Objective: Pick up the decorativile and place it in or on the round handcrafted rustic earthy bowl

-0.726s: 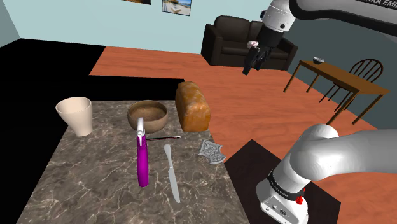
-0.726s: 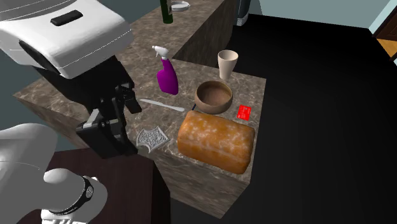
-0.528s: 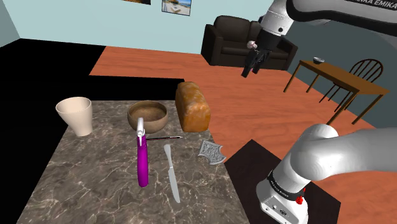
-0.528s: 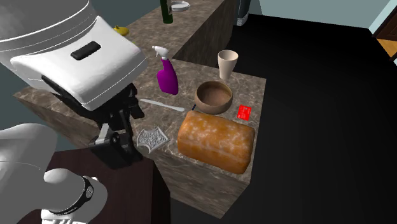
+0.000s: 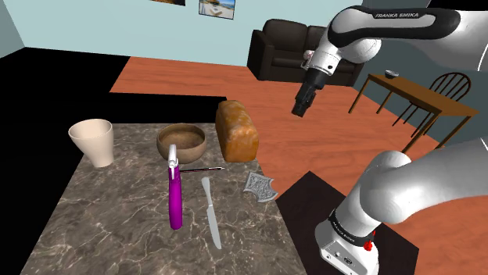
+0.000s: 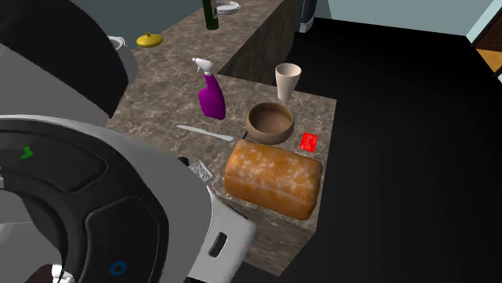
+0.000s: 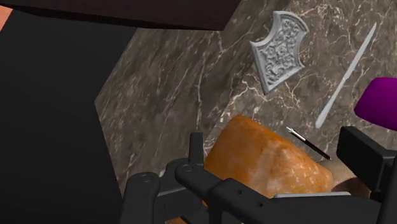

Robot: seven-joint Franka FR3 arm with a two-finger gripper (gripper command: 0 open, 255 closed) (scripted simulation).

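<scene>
The decorative tile (image 5: pixel 260 186) is a grey, embossed, shield-shaped piece lying flat near the marble counter's edge closest to the stand. It also shows in the wrist view (image 7: pixel 278 54), and its corner peeks out behind the arm (image 6: pixel 199 169). The round brown bowl (image 5: pixel 181 141) (image 6: pixel 270 122) stands empty beside an orange-brown bread loaf (image 5: pixel 236 130). My gripper (image 5: pixel 303 104) hangs high over the floor, beyond the loaf and well above the tile. In the wrist view the gripper (image 7: pixel 280 159) is open, its fingers wide apart over the loaf (image 7: pixel 267 162), holding nothing.
On the counter lie a purple spray bottle (image 5: pixel 175 195), a grey knife (image 5: pixel 210 211) and a thin dark stick (image 5: pixel 202 169); a beige cup (image 5: pixel 92 141) stands near the bowl. A red card (image 6: pixel 307 142) lies by the bowl. A sofa (image 5: pixel 293 47) and wooden table (image 5: pixel 414 94) stand beyond.
The arm has swung and the wrist has turned. In the shoulder view the gripper has dropped lower and slightly left. In the second exterior view the arm now covers most of the tile.
</scene>
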